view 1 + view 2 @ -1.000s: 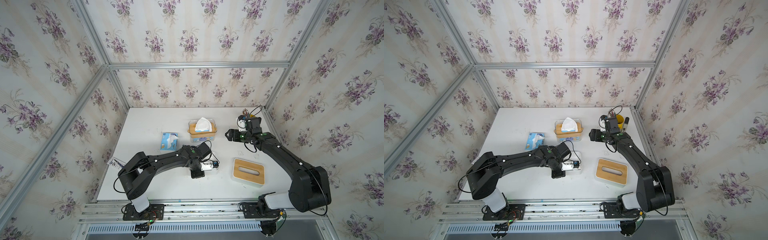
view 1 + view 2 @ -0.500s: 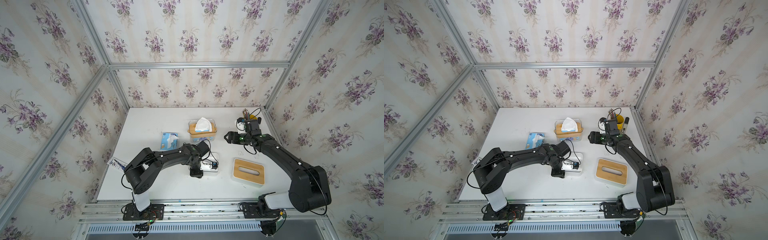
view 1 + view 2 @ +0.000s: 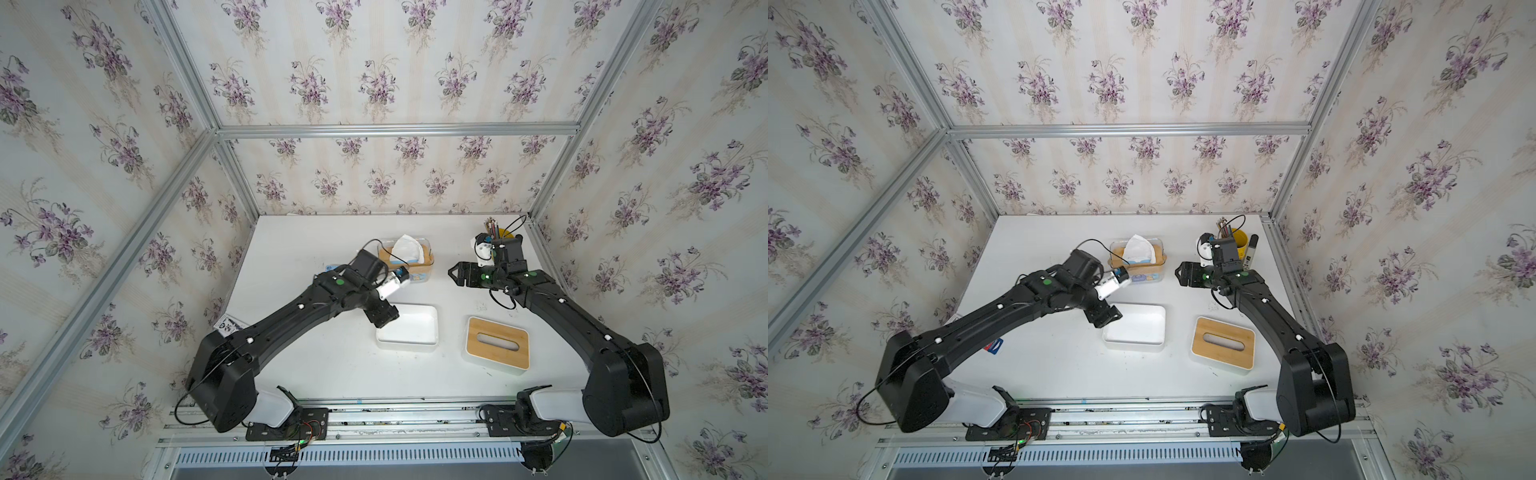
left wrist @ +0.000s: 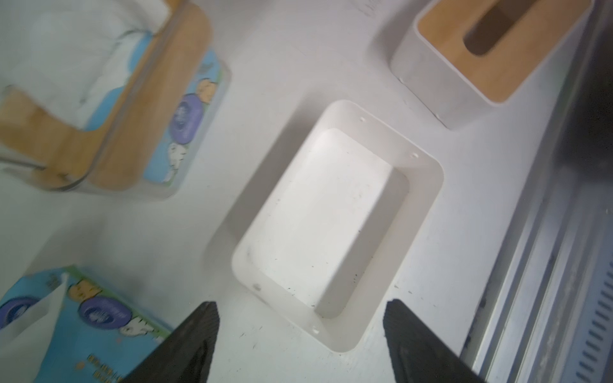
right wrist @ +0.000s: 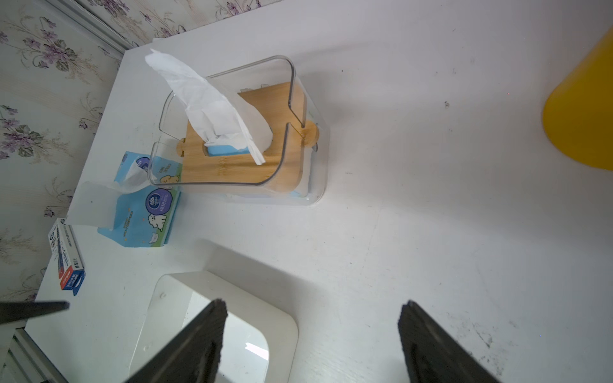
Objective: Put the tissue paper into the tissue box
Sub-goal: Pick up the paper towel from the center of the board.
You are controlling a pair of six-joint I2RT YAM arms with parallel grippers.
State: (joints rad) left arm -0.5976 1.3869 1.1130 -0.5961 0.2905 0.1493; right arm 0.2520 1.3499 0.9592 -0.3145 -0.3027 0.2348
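Observation:
The white tissue box [image 3: 407, 347] [image 3: 1133, 345] lies open and empty mid-table. My left gripper [image 3: 384, 316] [image 3: 1104, 318] hovers open over its left end; in the left wrist view the box [image 4: 418, 205] lies just beyond the spread left gripper [image 4: 300, 311], which holds nothing. The blue tissue paper pack [image 4: 83, 315] [image 5: 146, 205] lies left of the box, mostly hidden behind the left arm in both top views. Its bamboo-topped lid [image 3: 498, 357] [image 3: 1223, 355] sits to the right. My right gripper [image 3: 455, 274] [image 5: 313, 306] hangs open and empty behind the box [image 5: 232, 288].
A clear tissue holder [image 3: 428, 266] [image 5: 232, 165] with a bamboo insert and a tissue sticking up stands at the back. A yellow pen cup [image 3: 1239, 239] [image 5: 583, 116] is at the back right. A small card box [image 3: 230, 326] [image 5: 66, 262] lies at the left table edge.
My left gripper has opened from shut and lifted back off the left end of the white box, which stays on the table. The right arm has barely moved.

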